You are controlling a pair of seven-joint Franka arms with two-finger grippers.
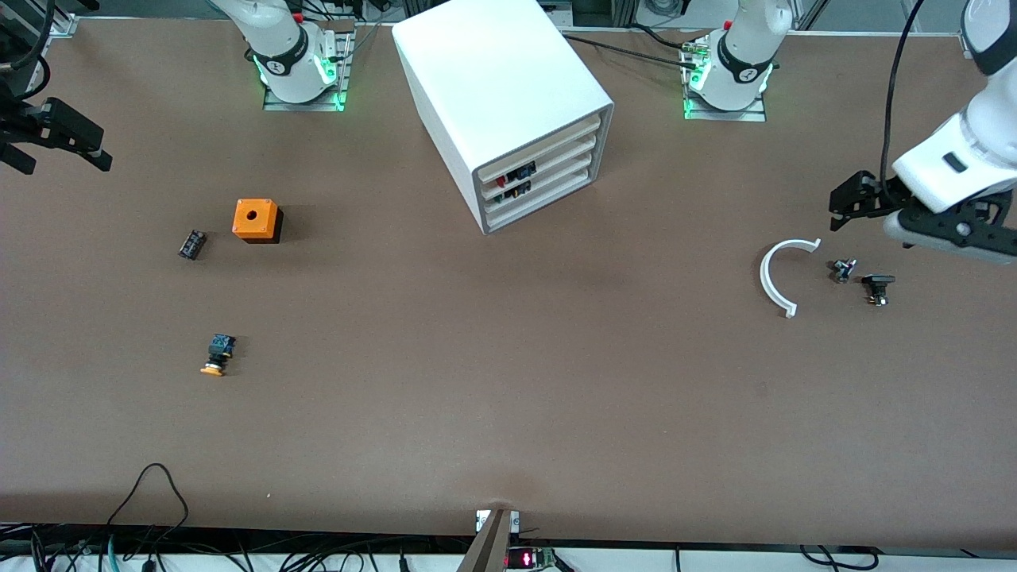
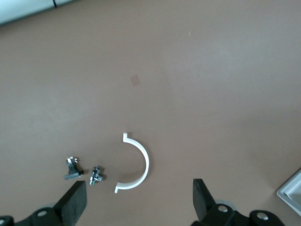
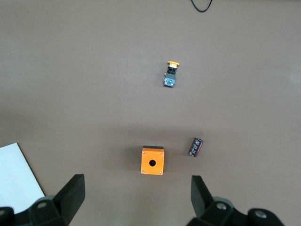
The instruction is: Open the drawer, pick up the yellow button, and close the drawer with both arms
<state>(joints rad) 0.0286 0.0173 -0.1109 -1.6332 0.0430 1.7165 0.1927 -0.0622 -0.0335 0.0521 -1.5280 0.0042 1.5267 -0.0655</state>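
Brown bench (image 1: 508,397). White drawer cabinet (image 1: 502,103) stands between the two arm bases, all its drawers pushed in; small red and black parts show through the drawer fronts.

Button (image 1: 218,354) lies on its side on the bench toward the right arm's end, orange-yellow cap pointing toward the front camera, black body away from it. Nothing touches it. Also seen in the right wrist view (image 3: 171,75).

Orange box (image 1: 256,219) with a round hole on top sits farther from the front camera than the button. Just beside it, toward the right arm's end, a small flat black component (image 1: 191,244). The three are apart from one another.

Toward the left arm's end: white curved clip (image 1: 782,273), a half ring, lying flat. Near it two small metal-and-black parts, one (image 1: 842,269) closer to the clip, the other (image 1: 877,287) a little nearer the front camera.

Left gripper (image 2: 140,202) hovers over the clip and the two small parts, fingers spread wide, holding nothing.

Right gripper (image 3: 137,197) hangs at the right arm's end of the bench, fingers wide apart, empty; the orange box shows between them below.
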